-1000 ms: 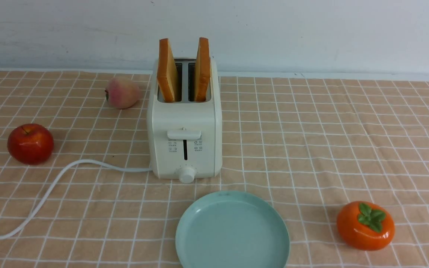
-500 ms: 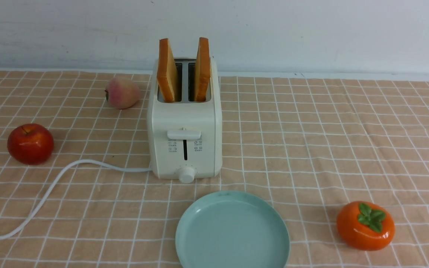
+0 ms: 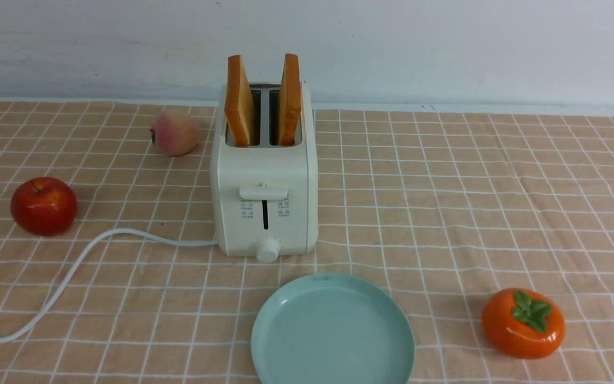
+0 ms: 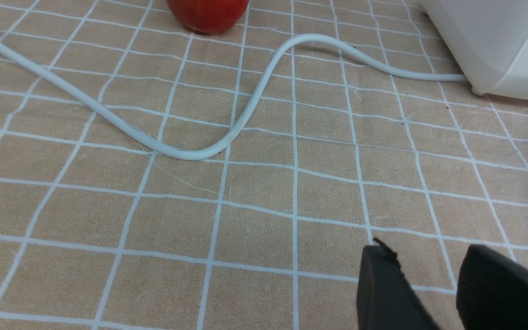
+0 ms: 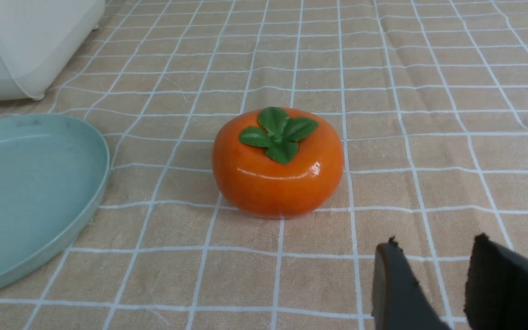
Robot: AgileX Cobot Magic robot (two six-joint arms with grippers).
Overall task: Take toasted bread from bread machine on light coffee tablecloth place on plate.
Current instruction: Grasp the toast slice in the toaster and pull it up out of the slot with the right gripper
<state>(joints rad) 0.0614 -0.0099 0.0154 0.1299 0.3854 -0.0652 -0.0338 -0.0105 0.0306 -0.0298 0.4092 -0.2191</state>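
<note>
Toast slices (image 3: 240, 101) look light, stiff but crumbly; pinch the top edge poking out of the toaster (image 3: 264, 181), gently. Left claw (image 4: 424, 256) and right claw (image 5: 436, 247) both parted, holding nothing

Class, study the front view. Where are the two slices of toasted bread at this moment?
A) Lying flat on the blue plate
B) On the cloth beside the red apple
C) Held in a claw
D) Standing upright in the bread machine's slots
D: the left slice and the right slice each stand upright in a slot of the bread machine, while the plate in front of it holds nothing.
</note>
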